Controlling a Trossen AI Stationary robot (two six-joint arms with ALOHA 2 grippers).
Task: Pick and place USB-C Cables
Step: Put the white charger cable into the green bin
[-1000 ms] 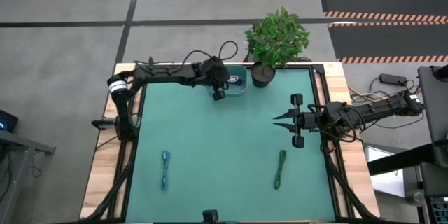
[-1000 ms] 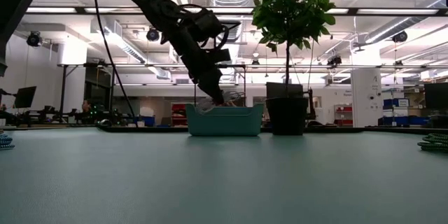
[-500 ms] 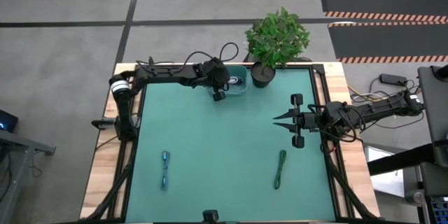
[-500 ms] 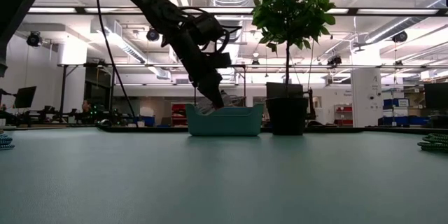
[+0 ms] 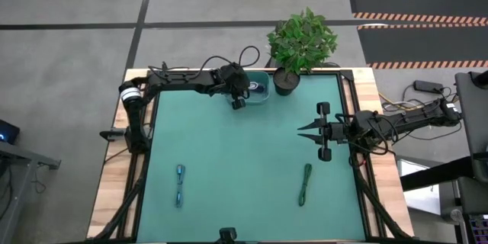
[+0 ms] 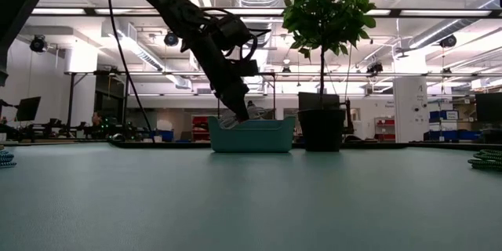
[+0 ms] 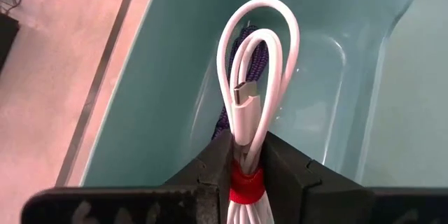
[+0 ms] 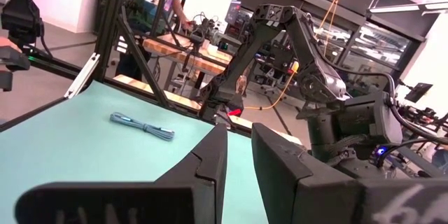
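Observation:
My left gripper [image 5: 245, 90] hangs over the teal bin [image 5: 259, 88] at the table's far edge, shut on the white USB-C cable with the red band [image 7: 257, 49]. Inside the bin lies a dark purple-blue cable [image 7: 243, 61]. The blue cable [image 5: 180, 185] lies flat on the mat near the left front. The green cable [image 5: 306, 184] lies flat near the right front. My right gripper [image 5: 300, 130] hovers at the table's right side, pointing left, with a narrow gap between its fingers [image 8: 239, 154]. My left gripper pinches the white cable bundle between its two fingers, right at the red band [image 7: 246, 182]. The fingers come from above, slanting down into the bin. The looped end with the plug [image 7: 245, 101] sticks out past the fingertips over the bin's inside, held clear of the mat.
A potted plant [image 5: 301, 42] stands just right of the bin. The low view shows the bin [image 6: 251, 135] and the plant pot [image 6: 319, 129] side by side at the far edge. The middle of the green mat [image 5: 244, 160] is bare. People and benches show beyond the table.
My left gripper has shifted only slightly over the bin and has kept its hold on the white cable.

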